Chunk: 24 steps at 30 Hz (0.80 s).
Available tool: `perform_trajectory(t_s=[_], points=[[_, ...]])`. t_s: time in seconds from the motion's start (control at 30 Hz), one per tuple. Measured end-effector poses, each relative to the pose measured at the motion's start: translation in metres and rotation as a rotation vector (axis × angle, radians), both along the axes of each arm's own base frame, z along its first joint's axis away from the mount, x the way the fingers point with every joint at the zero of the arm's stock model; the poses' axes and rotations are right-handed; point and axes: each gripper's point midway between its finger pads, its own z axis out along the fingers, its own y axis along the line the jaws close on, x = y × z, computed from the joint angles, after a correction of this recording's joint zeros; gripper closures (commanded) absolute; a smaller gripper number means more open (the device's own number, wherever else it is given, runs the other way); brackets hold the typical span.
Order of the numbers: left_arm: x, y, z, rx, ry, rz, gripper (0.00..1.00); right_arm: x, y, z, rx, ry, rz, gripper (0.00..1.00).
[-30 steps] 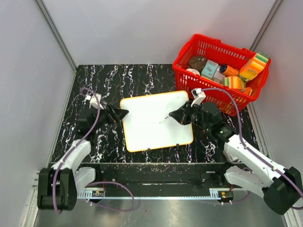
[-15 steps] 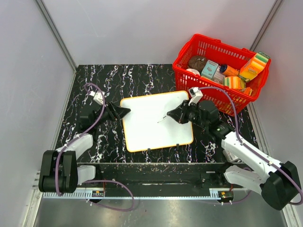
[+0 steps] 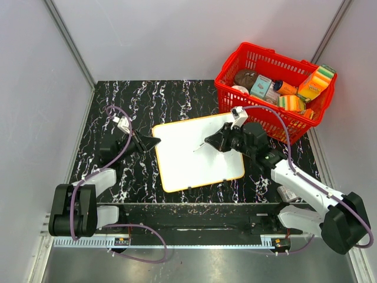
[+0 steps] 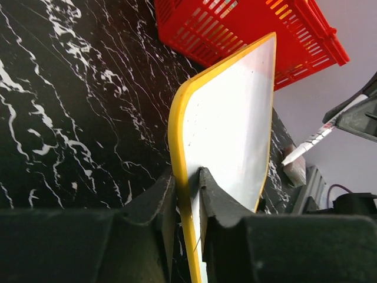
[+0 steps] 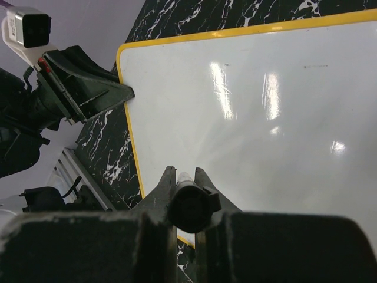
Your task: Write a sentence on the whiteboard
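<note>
The whiteboard (image 3: 200,162) stands at a slant on the black marble table, white with a thin yellow rim and no writing on it. My left gripper (image 3: 154,141) is shut on the whiteboard's left edge; in the left wrist view its fingers (image 4: 187,172) pinch the yellow rim (image 4: 177,118). My right gripper (image 3: 208,142) is shut on a marker (image 3: 200,148) and hangs over the upper middle of the whiteboard. In the right wrist view the marker (image 5: 189,203) sits between the jaws above the whiteboard (image 5: 265,118), tip pointing down at it. The left gripper (image 5: 88,94) shows at the board's corner.
A red basket (image 3: 259,121) with several packets and sponges stands at the back right, close behind the right arm and touching the board's far corner (image 4: 235,29). Grey walls close in both sides.
My left gripper has closed onto the whiteboard's left edge, and the board has shifted slightly right. My right gripper with the marker has moved a little left and back over the board.
</note>
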Motion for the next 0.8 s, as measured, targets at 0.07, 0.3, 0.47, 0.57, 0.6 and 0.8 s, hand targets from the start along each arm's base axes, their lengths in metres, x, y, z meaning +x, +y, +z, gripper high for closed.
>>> perform_trajectory(t_s=[0.07,0.3,0.47,0.57,0.6,0.8], points=[[-0.005,-0.001,-0.003,-0.014,0.018,-0.011,0.91,0.002,0.002,0.003,0.005,-0.007,0.007,1.00],[-0.011,-0.003,-0.006,-0.024,0.030,-0.023,1.00,0.010,0.009,0.012,0.013,-0.036,0.014,1.00],[-0.016,-0.002,-0.006,-0.014,0.021,-0.023,1.00,0.021,0.013,0.021,0.000,-0.068,-0.003,1.00],[-0.018,-0.002,-0.007,-0.011,0.020,-0.023,1.00,0.026,0.022,0.029,-0.014,-0.099,-0.006,1.00],[-0.018,-0.002,-0.007,-0.010,0.020,-0.023,1.00,0.026,0.026,0.032,-0.020,-0.112,-0.004,1.00],[-0.020,-0.002,-0.009,-0.008,0.017,-0.026,1.00,0.016,0.055,0.050,-0.058,-0.209,0.020,1.00]])
